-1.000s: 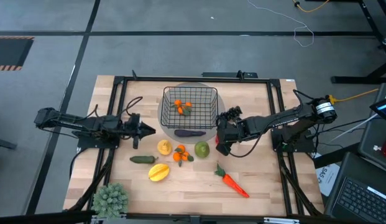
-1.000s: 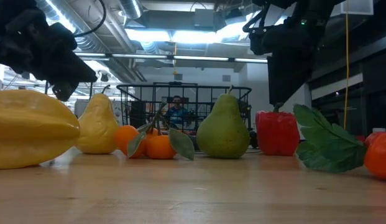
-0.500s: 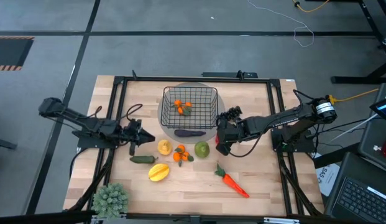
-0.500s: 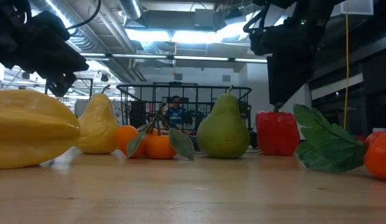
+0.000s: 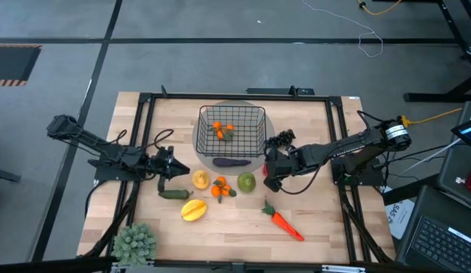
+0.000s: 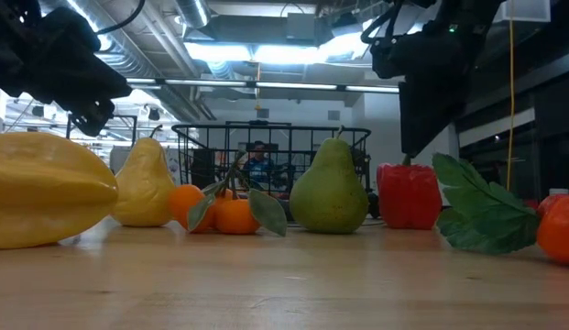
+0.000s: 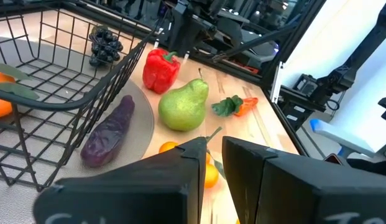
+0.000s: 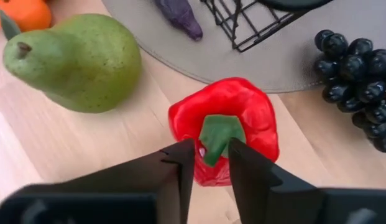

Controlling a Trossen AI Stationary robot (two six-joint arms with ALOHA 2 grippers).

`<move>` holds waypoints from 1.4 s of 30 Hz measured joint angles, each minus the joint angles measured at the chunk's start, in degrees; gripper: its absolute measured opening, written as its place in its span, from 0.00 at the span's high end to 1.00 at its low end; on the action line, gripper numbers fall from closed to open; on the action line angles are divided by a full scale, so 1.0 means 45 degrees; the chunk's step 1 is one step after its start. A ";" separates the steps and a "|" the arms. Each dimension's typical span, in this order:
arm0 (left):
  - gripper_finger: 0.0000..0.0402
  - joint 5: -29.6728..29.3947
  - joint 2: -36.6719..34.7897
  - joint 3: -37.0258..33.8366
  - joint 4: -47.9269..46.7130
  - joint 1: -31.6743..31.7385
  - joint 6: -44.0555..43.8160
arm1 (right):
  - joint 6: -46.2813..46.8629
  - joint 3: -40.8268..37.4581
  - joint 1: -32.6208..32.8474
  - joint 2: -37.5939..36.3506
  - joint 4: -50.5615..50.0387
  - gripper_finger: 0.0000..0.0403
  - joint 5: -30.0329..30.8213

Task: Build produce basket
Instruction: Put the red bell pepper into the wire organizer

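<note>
Right gripper [image 8: 208, 163] sits directly over the red pepper [image 8: 225, 127], lower centre of the right wrist view; jaws narrowed on either side of its green stem, whether they actually pinch it I cannot tell. Pepper stands on the surface [image 5: 318, 220] just right of the green pear [image 5: 246, 182], centre-right of the high view. Basket [image 5: 232, 135] upper centre, holding tangerines [image 5: 223, 130]; eggplant [image 5: 231, 161] lies outside its near edge. Left gripper [image 5: 177, 170] centre-left, above the cucumber [image 5: 174, 194]; jaws nearly together, grasping nothing.
</note>
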 joint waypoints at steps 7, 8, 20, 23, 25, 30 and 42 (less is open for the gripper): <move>0.90 0.0000 0.0000 0.0000 -0.0012 0.0002 0.0000 | -0.0019 -0.0005 -0.0073 0.0741 0.0019 0.85 0.0089; 0.90 0.0004 0.0000 0.0000 -0.0012 0.0002 0.0005 | -0.0039 0.0009 -0.0073 0.0792 0.0029 0.85 0.0089; 0.90 0.0008 0.0000 0.0000 -0.0017 0.0002 0.0010 | -0.0155 0.0327 0.0193 0.0976 -0.0096 0.97 0.0500; 0.90 0.0009 0.0000 0.0000 -0.0021 0.0002 0.0010 | -0.0762 0.0640 0.0499 0.0984 -0.0107 0.99 0.0449; 0.90 0.0010 0.0000 0.0000 -0.0021 0.0002 0.0010 | -0.1013 0.0912 0.0734 0.0984 -0.0102 0.99 0.0412; 0.90 0.0010 0.0000 0.0000 -0.0021 0.0002 0.0010 | -0.1664 0.1839 0.1329 0.0984 -0.0088 0.99 0.0484; 0.90 -0.0821 -0.0003 0.0000 -0.0021 0.0002 0.0013 | -0.4958 0.4607 0.1836 0.0973 0.0256 0.99 0.1441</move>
